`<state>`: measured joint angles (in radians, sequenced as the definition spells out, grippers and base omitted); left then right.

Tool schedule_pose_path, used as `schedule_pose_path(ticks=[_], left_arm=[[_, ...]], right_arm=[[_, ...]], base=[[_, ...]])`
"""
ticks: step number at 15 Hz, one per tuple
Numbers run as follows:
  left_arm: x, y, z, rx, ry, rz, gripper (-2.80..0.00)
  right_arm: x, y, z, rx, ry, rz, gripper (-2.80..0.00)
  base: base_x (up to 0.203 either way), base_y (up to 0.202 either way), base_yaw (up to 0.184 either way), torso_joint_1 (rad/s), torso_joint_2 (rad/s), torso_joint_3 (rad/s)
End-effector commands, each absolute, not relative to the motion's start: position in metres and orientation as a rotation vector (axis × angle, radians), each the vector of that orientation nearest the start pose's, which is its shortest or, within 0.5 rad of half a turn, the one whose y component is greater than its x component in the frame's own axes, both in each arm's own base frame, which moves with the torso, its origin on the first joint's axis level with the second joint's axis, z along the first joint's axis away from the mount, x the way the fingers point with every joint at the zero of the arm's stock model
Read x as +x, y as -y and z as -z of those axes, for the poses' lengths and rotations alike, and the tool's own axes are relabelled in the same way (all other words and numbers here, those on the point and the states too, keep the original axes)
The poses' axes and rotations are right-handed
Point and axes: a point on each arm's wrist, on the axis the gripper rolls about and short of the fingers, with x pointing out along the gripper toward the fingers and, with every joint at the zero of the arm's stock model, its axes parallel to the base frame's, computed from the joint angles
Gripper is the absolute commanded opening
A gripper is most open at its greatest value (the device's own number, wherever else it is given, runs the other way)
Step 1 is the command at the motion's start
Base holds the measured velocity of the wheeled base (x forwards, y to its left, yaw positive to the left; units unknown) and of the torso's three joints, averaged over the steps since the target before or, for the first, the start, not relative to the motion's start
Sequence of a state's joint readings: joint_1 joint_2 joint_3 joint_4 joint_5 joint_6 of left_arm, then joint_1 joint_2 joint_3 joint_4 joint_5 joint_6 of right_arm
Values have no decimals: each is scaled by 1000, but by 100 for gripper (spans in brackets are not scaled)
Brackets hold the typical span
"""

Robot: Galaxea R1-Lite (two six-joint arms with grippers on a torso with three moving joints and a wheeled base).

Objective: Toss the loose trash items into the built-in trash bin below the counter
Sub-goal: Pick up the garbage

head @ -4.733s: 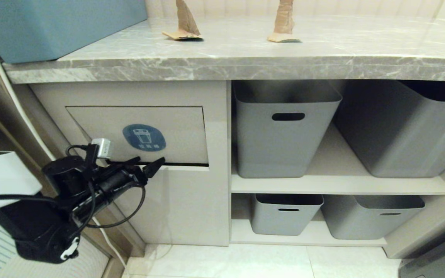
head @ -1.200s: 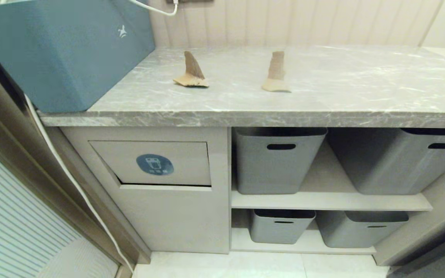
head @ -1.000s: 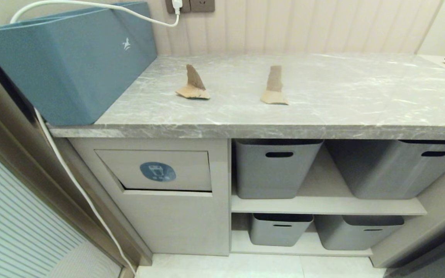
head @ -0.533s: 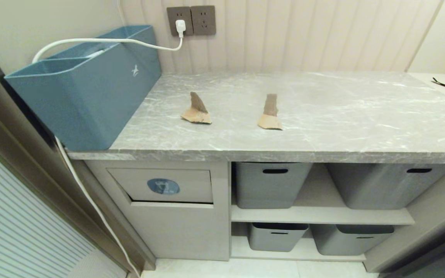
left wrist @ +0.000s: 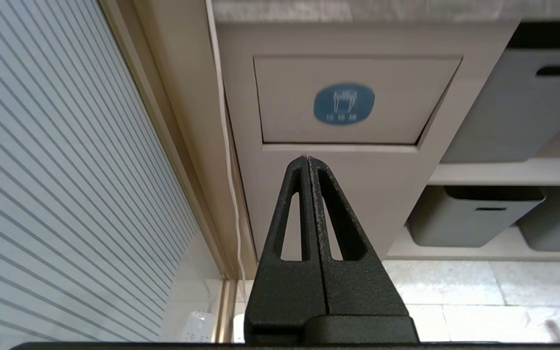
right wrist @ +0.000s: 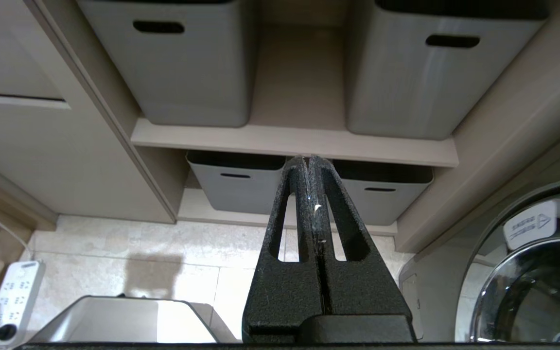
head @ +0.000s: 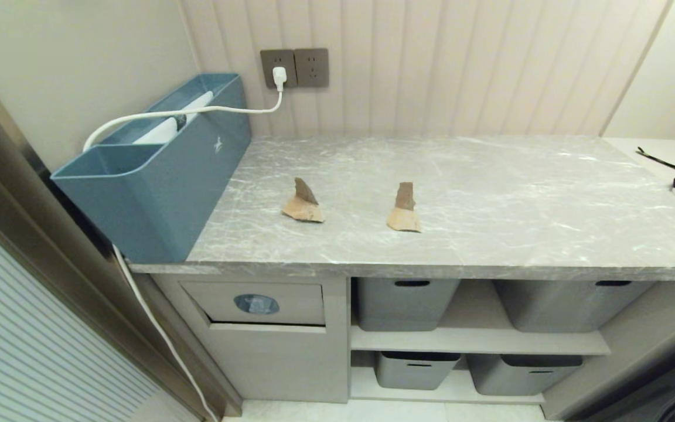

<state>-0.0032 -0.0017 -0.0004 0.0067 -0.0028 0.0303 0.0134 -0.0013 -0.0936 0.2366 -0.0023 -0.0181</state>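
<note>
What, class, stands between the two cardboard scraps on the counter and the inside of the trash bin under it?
The bin's own flap, with its blue sticker, covers the opening. The two scraps lie on the counter; the flap sits below the counter's front edge, at its left end. Nothing else visible blocks the way.

Two scraps (head: 303, 202) (head: 404, 210) lie side by side near the counter's (head: 490, 193) front edge, a long box (head: 156, 176) on its left end, the bin flap (head: 255, 303) below that.

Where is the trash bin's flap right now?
In the head view, the trash bin flap sits low left, under the counter, beside the grey tubs.
</note>
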Motion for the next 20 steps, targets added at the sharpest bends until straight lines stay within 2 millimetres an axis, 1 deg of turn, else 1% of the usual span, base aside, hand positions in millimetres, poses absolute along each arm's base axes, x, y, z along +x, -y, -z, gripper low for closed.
schedule_pose_path(ticks=[1, 6, 8, 20], left_arm=[[-23, 0, -75, 26, -3, 5, -280], [-23, 0, -75, 26, -4, 5, -280], [-23, 0, -75, 26, -4, 5, -280], [-23, 0, -75, 40, -3, 11, -280]], right_arm=[[-32, 1, -77, -20, -144, -12, -280], [-32, 1, -77, -20, -144, -12, -280], [-32, 1, -77, -20, -144, -12, -280], [-30, 0, -77, -19, -124, -12, -280]], base=[[0, 0, 0, 266, -560, -291], [0, 0, 0, 277, -588, -310], [0, 0, 0, 169, -348, -181], [0, 0, 0, 3, -4, -3]])
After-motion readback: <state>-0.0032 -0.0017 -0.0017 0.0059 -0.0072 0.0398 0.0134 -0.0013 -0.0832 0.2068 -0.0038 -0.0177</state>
